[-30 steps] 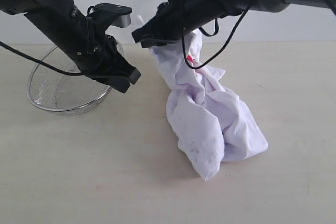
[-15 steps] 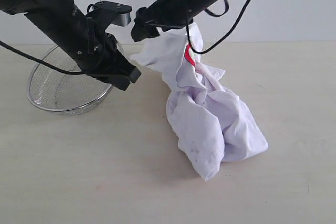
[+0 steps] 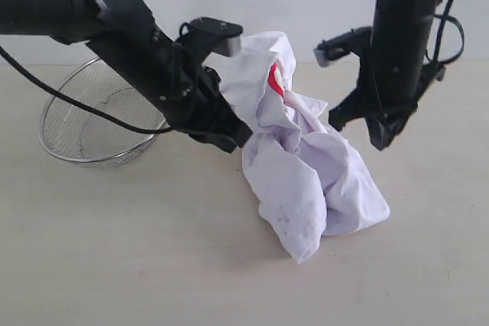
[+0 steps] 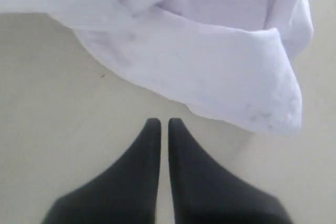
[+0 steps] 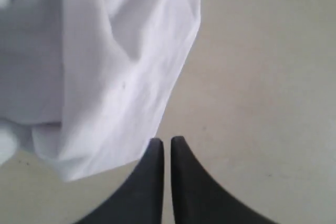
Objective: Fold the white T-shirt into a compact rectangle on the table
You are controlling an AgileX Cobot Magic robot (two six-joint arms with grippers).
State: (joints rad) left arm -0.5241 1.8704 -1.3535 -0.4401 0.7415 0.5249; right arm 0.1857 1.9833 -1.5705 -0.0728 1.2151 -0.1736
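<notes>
**While the crumpled white cotton T-shirt [image 3: 306, 181] is lying heaped, empty claws are flanking it**

It is sitting on the pale beige wood-grain table [image 3: 114, 265]. The black left gripper [image 3: 231, 140], pinched narrow and holding nothing, is looking nearer its edge. The black right gripper [image 3: 378, 141], likewise pinched and empty, is hovering just beside.

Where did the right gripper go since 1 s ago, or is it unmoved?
Yes, moved. The right gripper went rightward and down, away from the mesh basket: from above the white T-shirt's top to the heap's right side.
</notes>
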